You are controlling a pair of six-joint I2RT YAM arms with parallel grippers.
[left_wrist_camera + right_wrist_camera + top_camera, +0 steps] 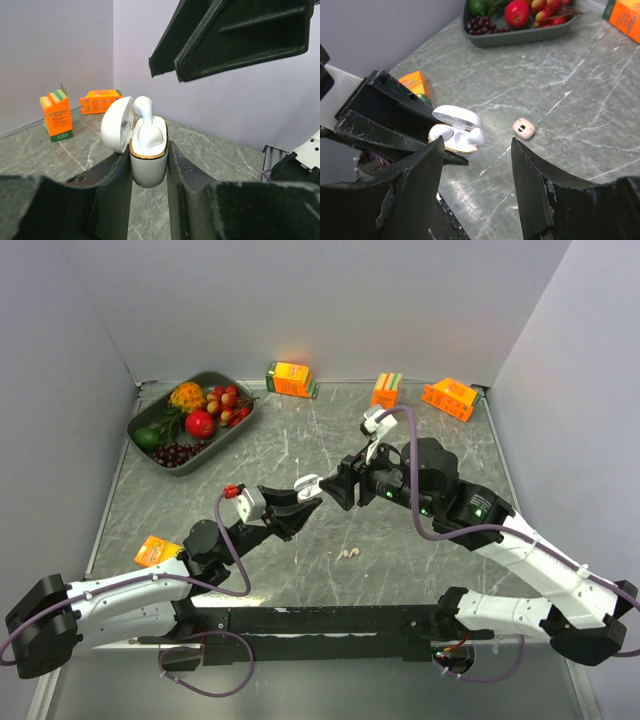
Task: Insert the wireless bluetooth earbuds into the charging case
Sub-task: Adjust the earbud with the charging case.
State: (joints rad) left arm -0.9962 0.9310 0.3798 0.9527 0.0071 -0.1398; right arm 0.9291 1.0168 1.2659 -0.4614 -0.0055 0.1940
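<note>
My left gripper (303,500) is shut on the white charging case (308,483) and holds it above the table, lid open. In the left wrist view the case (148,167) sits upright between my fingers (112,175). One white earbud (149,137) lies in it and a second (144,104) sticks up from the far socket. My right gripper (342,486) is open and empty, just right of the case; the right wrist view shows the case (451,131) and the protruding earbud (479,136) between its jaws. A pale-beige earbud (524,128) lies on the table (350,554).
A grey tray (152,454) of fruit stands at the back left. Orange juice cartons stand along the back wall (291,378), (386,390), (450,397), and one (157,550) lies by my left arm. Grey walls enclose the marbled table (440,450).
</note>
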